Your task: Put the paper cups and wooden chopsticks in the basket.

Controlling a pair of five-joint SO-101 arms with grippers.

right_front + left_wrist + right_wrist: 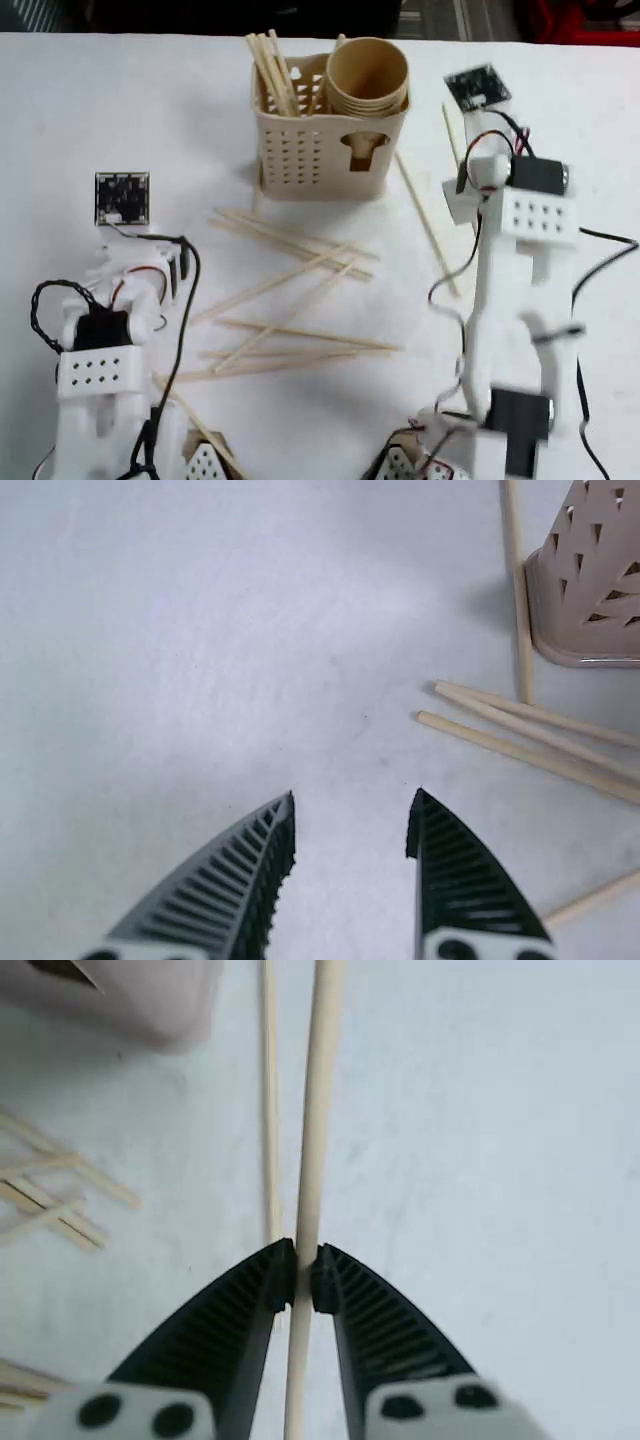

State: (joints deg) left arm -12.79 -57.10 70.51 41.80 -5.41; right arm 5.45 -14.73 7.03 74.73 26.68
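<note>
Wooden chopsticks (290, 300) lie scattered and crossing one another across the middle of the high view, on the white table (80, 100). The right gripper (303, 1265) is pinched tight on one chopstick (320, 1110), which it holds partway along its length. The shaft runs on past the fingertips over bare table to the right of the basket (150, 1000). Another stick (270, 1110) lies on the table just beside the held one. The right arm (510, 300) stretches up the right side of the high view.

The left gripper (350, 810) is spread apart with nothing between its fingers and hangs over bare table. The left arm (100, 350) sits in the lower left of the high view.

The basket stands upright at the top centre of the high view. A stack of paper cups (367, 75) sits in its right-hand part. A bundle of chopsticks (272, 70) stands on end in its left-hand part, leaning towards the upper left.
</note>
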